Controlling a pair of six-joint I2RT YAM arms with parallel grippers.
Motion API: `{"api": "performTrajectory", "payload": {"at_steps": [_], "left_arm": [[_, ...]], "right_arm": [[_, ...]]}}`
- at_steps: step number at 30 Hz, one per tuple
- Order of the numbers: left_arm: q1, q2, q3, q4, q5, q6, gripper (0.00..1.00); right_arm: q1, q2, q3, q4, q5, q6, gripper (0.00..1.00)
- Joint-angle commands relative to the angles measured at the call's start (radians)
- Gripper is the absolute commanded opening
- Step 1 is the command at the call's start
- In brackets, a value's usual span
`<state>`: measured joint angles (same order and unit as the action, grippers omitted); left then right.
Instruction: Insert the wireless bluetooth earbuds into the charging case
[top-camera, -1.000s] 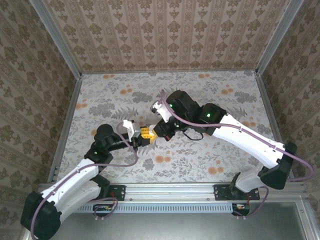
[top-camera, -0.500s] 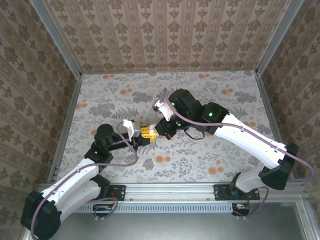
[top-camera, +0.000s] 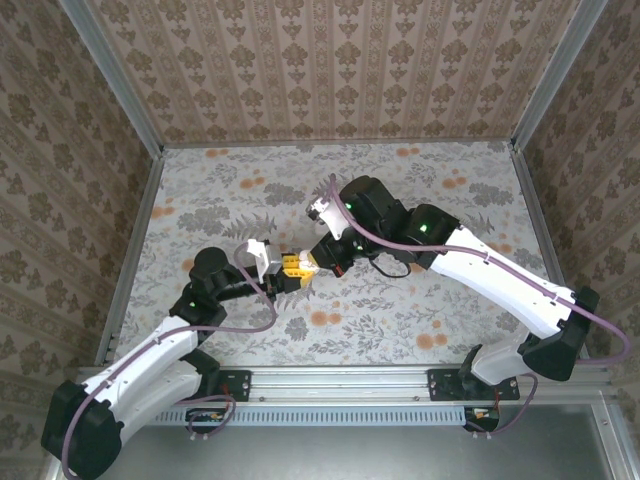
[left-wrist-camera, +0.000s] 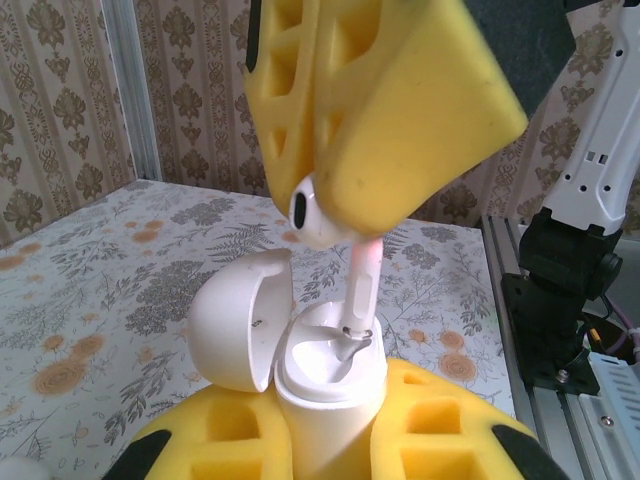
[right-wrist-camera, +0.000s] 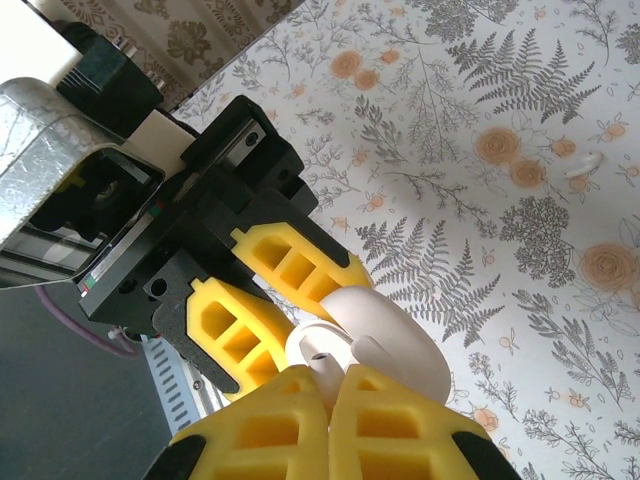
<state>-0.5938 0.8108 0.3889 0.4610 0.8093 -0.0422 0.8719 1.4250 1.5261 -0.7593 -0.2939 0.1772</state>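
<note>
- Holding the charging case (left-wrist-camera: 325, 385) upright, your left gripper (left-wrist-camera: 330, 445) is closed on its lower body, one yellow finger on each side. The lid (left-wrist-camera: 238, 322) is swung open to the left of the left wrist view, so the wells are exposed.
- Just above the case, the earbud (left-wrist-camera: 318, 212) hangs stem-down. Its tip is at the mouth of a well and looks to be touching or barely entering it, while the head sits well clear of the rim.
- Your right gripper (right-wrist-camera: 338, 405) is clamped on that earbud's head, with its yellow pads pinched tight and no gap showing between them.
- I judge the step in hand to be seating the first earbud: it is lined up but not yet home.
- The next move calls for a slow, straight push down along the stem's line, with the case held steady. Any sideways lean could jam the stem on the well's edge or tip the case in the left fingers. Release only once the head sits in its cup.
- Farther out on the flowered table (right-wrist-camera: 480, 80), the right wrist view shows a small white piece lying flat, well apart from the case. It looks like the second earbud (right-wrist-camera: 583, 166), waiting for its turn.
</note>
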Motion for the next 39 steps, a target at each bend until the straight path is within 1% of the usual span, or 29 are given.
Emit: {"api": "performTrajectory", "payload": {"at_steps": [1, 9, 14, 18, 21, 25, 26, 27, 39], "left_arm": [[-0.001, 0.001, 0.039, 0.025, 0.026, -0.01, 0.0], [-0.004, 0.001, 0.042, 0.024, 0.027, -0.014, 0.0], [-0.009, 0.004, 0.045, 0.027, 0.028, -0.013, 0.0], [-0.011, 0.007, 0.044, 0.03, 0.025, -0.013, 0.0], [-0.011, 0.007, 0.039, 0.031, 0.021, -0.014, 0.0], [-0.012, 0.005, 0.037, 0.034, 0.017, -0.014, 0.0], [-0.012, 0.004, 0.036, 0.035, 0.016, -0.014, 0.0], [-0.012, 0.005, 0.035, 0.035, 0.015, -0.013, 0.0], [-0.016, -0.013, 0.024, 0.031, -0.002, -0.014, 0.0]], "right_arm": [[-0.006, 0.005, 0.021, 0.009, -0.02, -0.022, 0.04], [-0.006, 0.047, 0.026, -0.018, -0.057, -0.044, 0.04], [-0.007, 0.075, 0.038, -0.039, -0.07, -0.067, 0.07], [-0.006, 0.093, 0.053, -0.049, -0.073, -0.074, 0.12], [-0.006, 0.091, 0.055, -0.043, -0.076, -0.069, 0.19], [-0.006, 0.089, 0.051, -0.034, -0.074, -0.062, 0.23], [-0.006, 0.09, 0.053, -0.035, -0.074, -0.061, 0.27], [-0.006, 0.091, 0.054, -0.035, -0.074, -0.06, 0.29], [-0.007, 0.134, 0.068, -0.028, -0.129, -0.034, 0.29]]}}
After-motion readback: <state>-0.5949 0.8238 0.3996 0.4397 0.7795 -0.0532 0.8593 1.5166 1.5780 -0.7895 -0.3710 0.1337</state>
